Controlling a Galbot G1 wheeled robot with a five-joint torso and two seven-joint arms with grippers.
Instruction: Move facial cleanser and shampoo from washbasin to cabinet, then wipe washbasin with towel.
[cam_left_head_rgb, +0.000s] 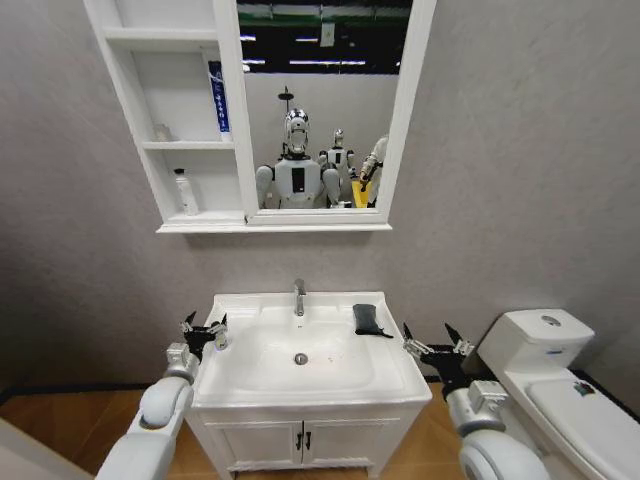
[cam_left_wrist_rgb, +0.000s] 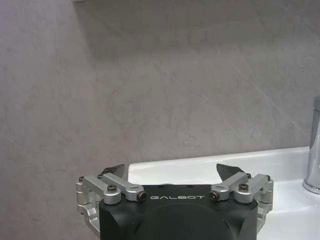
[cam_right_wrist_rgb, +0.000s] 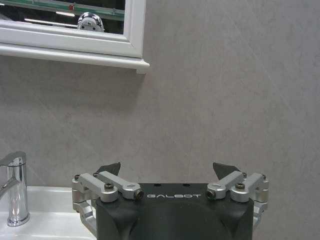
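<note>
the washbasin (cam_left_head_rgb: 245, 385) is seen with a small bottle on its deck at the left edge, and the towel (cam_left_head_rgb: 367, 319) lies folded on the back right of the rim, just right of the chrome tap (cam_left_head_rgb: 298, 297). on the cabinet (cam_left_head_rgb: 185, 225) a white bottle (cam_left_head_rgb: 185, 192) stands on the lowest shelf and a blue-and-white tube (cam_left_head_rgb: 217, 97) leans upright on the shelf above, but the moving part is judged unfinished and the wiping left. the left gripper (cam_left_head_rgb: 204, 331) is held at the basin's left edge and the right gripper (cam_left_head_rgb: 437, 346) just off its right edge; both are spread wide and nothing is pinched. the towel is best reached by the right gripper, and trouble could come from there: a thin cloth lying flat may be only partly pinched and unfold or slip, or the fingertips may be driven hard onto the ceramic. a sideways approach could also push the towel against the tap or into the bowl.
</note>
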